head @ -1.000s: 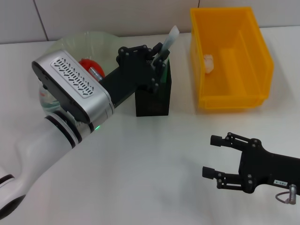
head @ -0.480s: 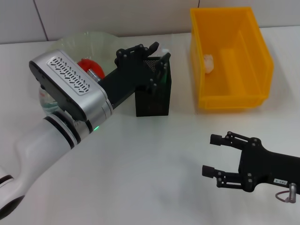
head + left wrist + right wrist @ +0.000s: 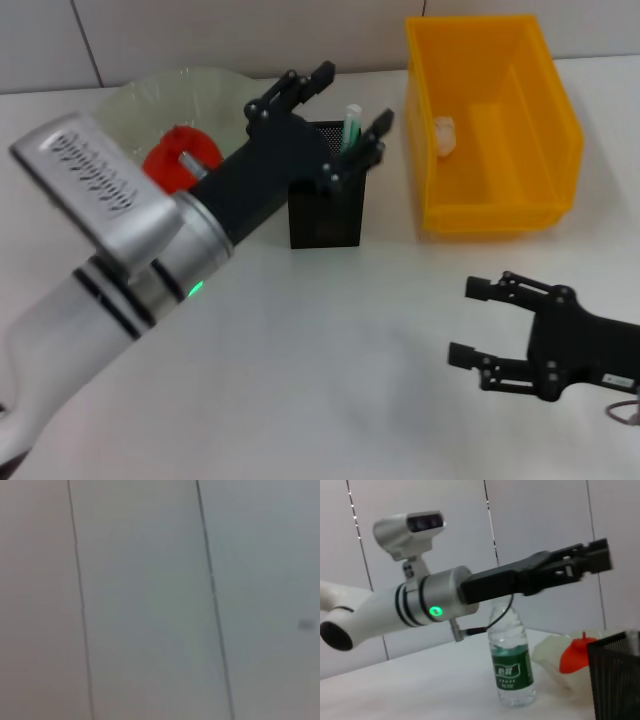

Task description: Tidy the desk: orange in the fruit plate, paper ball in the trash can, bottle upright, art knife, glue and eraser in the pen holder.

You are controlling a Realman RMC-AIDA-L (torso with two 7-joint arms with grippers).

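Change observed: A second ago my left gripper (image 3: 348, 106) held a pale stick-shaped item over the pen holder (image 3: 327, 184); half a second ago that item was down inside. Now the gripper has lifted clear, fingers spread wide and holding nothing.
Item delivered: The pale stick is in the pen holder, beside a white-and-green one that already stood there. I cannot tell whether it is the glue or the art knife.
Meaning for task: I judge this deposit complete. Which other small items are inside I cannot tell through the mesh.
Orange: The orange (image 3: 178, 161) sits in the fruit plate (image 3: 140, 98), partly behind my left arm.
Paper ball: A white crumpled wad (image 3: 444, 135) lies inside the trash can (image 3: 500, 120).
Right gripper: My right gripper (image 3: 478, 323) hovers low over the near desk, well apart from the work, fingers open and empty.
Head view alone: It shows the bin, the holder's contents and both grippers, but no bottle.
Right wrist view alone: It shows the bottle (image 3: 512, 659) standing upright on the desk, beneath my left arm.
Left wrist view: Only blank wall panels; nothing of the task.
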